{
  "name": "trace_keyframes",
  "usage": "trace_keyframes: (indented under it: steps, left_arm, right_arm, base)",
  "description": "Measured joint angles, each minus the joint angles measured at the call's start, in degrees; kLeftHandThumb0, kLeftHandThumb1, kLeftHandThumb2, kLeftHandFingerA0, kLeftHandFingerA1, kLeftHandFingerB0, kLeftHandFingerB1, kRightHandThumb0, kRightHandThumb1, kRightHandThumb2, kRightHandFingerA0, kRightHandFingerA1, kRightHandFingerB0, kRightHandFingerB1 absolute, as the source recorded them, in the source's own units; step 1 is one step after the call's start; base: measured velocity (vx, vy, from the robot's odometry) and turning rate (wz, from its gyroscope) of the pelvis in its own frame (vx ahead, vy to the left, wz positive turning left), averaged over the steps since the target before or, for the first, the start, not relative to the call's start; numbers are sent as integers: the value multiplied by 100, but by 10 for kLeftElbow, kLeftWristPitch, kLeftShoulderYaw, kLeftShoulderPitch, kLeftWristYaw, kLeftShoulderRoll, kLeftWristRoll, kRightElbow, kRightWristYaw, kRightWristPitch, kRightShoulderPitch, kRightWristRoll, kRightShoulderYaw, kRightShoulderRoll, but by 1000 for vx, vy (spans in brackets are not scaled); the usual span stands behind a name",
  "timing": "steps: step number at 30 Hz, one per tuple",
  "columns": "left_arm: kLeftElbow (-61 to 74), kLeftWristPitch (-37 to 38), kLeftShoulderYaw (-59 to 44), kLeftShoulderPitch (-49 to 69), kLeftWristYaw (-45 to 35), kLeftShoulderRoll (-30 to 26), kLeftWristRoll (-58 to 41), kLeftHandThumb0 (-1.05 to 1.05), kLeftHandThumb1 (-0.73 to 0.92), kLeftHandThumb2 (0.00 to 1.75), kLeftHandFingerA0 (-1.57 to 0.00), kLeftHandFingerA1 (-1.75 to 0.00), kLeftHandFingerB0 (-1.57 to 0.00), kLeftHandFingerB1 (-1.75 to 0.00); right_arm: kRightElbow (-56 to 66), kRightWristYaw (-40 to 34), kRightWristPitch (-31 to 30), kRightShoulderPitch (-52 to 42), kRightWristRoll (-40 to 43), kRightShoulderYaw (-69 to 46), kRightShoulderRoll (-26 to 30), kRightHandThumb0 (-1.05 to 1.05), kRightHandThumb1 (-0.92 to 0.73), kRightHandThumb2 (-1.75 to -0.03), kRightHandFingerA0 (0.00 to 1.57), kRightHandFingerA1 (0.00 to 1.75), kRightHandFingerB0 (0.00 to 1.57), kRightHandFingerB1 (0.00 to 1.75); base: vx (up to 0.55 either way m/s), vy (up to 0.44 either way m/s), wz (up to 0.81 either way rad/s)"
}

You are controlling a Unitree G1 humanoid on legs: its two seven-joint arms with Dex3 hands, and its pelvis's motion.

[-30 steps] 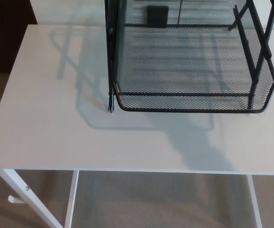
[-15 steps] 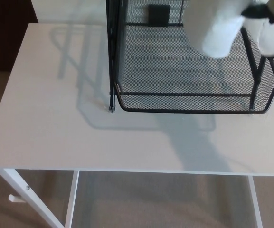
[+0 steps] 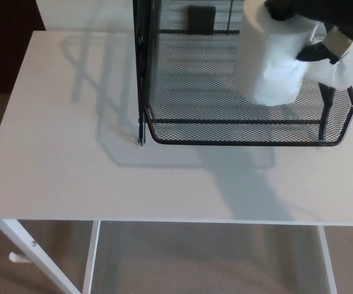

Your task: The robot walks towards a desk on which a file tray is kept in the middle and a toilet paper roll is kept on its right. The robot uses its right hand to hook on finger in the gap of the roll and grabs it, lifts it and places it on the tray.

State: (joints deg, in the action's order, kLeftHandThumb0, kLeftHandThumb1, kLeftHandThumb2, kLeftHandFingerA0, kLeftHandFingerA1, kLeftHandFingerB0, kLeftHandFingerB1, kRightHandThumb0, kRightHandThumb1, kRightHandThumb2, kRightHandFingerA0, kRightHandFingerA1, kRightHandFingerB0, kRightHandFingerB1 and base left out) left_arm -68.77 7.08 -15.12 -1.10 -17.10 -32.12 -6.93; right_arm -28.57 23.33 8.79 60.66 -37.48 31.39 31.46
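Under the tray: white table (image 3: 60,159), bare surface running left of the tray and in front of it, with tray shadows across it. Carpet floor (image 3: 207,257) shows below the table's front edge, well in front of the tray, and a white table leg (image 3: 17,236) sits front-left of it. The tray (image 3: 237,142) is black wire mesh, open top, with a tall side frame on its left edge and a low curved front rim. Toilet paper roll (image 3: 268,61) hangs over the tray's right half, roughly upright and slightly tilted. Can't tell if its bottom touches the mesh floor. Right hand (image 3: 329,12) comes in above the tray's back-right corner and is closed on the roll from the top. One black finger (image 3: 315,54) sits against the roll's right side. A loose sheet (image 3: 350,64) trails off the roll over the tray's right wall. Small dark block (image 3: 201,18) seen through the mesh at the tray's back, too unclear to identify.
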Motion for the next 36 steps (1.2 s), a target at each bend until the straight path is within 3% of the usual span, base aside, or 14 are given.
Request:
trace_keyframes:
  steps: [1,2,7,16,19,20,21,25,27,28,31,33,35,36]
  left_arm:
    - [0,0,1,0,0,0,0,-92,85,66,-46,-78,-27,-63]
    - [0,0,2,0,0,0,0,-93,85,66,-48,-79,-27,-64]
    - [0,0,7,1,0,0,0,-95,85,66,-49,-82,-29,-66]
    - [-2,0,10,2,0,0,1,-95,84,66,-50,-82,-30,-66]
    - [-5,0,9,2,1,0,0,-93,84,65,-52,-81,-31,-65]
    - [-5,0,9,2,1,0,0,-91,62,108,-52,-78,-33,-67]
    - [-6,0,9,1,2,0,0,-92,85,65,-53,-80,-30,-65]
    - [-9,0,9,0,4,0,1,-95,84,65,-50,-77,-29,-63]
    - [-9,0,9,0,4,0,1,-93,62,108,-50,-76,-31,-66]
    - [-9,0,9,0,4,0,1,-95,84,65,-50,-79,-30,-65]
    - [-9,0,9,0,5,0,1,-94,84,65,-52,-78,-29,-63]
    - [-9,0,9,1,5,0,1,-93,62,109,-52,-78,-30,-66]
    - [-9,0,9,2,5,0,1,-96,84,65,-51,-80,-29,-64]
    - [-9,0,9,2,5,0,1,-93,62,109,-50,-77,-32,-67]
  right_arm:
    - [1,0,3,0,-2,0,-1,-33,-67,-62,77,175,64,161]
    - [3,0,6,-2,-3,-2,-1,-33,-68,-63,77,167,77,87]
    - [21,11,14,-4,-1,-17,-9,-34,-68,-61,78,125,61,42]
    - [36,67,-5,-4,15,-43,-18,-53,-60,-59,21,46,26,32]
    - [34,92,-18,0,12,-42,-18,-62,-46,-80,26,72,17,43]
    - [33,99,-23,3,10,-40,-18,-64,-45,-81,26,73,17,44]
    - [31,105,-25,6,9,-39,-18,-64,-45,-79,21,68,18,44]
    - [23,137,-36,18,8,-39,-17,-61,-57,-57,17,71,23,33]
    - [24,149,-40,24,8,-40,-15,-61,-56,-58,15,59,22,33]
    - [24,157,-41,28,8,-42,-13,-62,-57,-58,13,51,19,33]
    - [22,176,-45,36,11,-47,-13,-69,-42,-80,2,45,7,42]
    - [26,190,-50,42,17,-55,-10,-66,-41,-79,1,37,8,39]
    - [39,208,-56,53,24,-70,-4,-70,-42,-81,0,28,8,38]
    - [47,218,-60,57,28,-78,1,-72,-42,-80,0,20,9,33]
  base:
    - [0,0,0]
    - [0,0,0]
    - [0,0,0]
    - [0,0,0]
    - [0,0,0]
    - [0,0,0]
    - [0,0,0]
    - [0,0,0]
    - [0,0,0]
    - [0,0,0]
    - [0,0,0]
    - [0,0,0]
    - [0,0,0]
    - [0,0,0]
